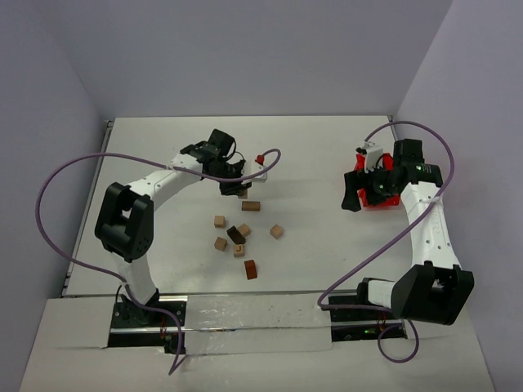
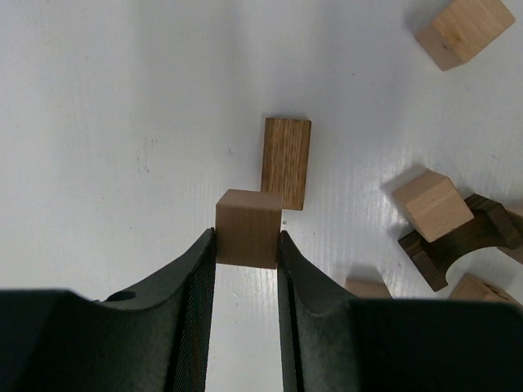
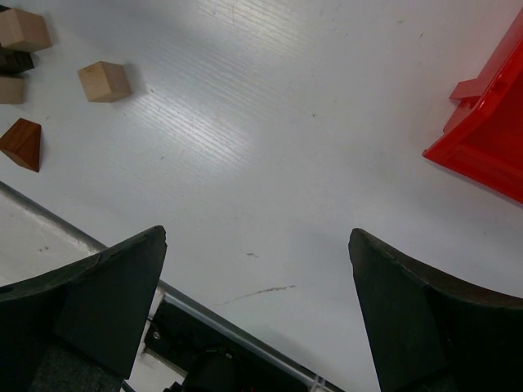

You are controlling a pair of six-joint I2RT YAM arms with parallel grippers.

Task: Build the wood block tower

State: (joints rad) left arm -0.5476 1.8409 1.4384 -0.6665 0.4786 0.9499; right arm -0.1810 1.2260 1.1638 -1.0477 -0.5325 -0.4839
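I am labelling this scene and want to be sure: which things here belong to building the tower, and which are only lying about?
For the job:
- cube, held in the left tool
- brown bar
- loose cubes
- dark arch
- red wedge

Lying about:
- red bin

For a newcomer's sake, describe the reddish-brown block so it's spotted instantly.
Find the scatter of small wood blocks on the white table. At its near edge, closest to the arm bases, lies the reddish-brown block. Its neighbours are light tan or dark brown.
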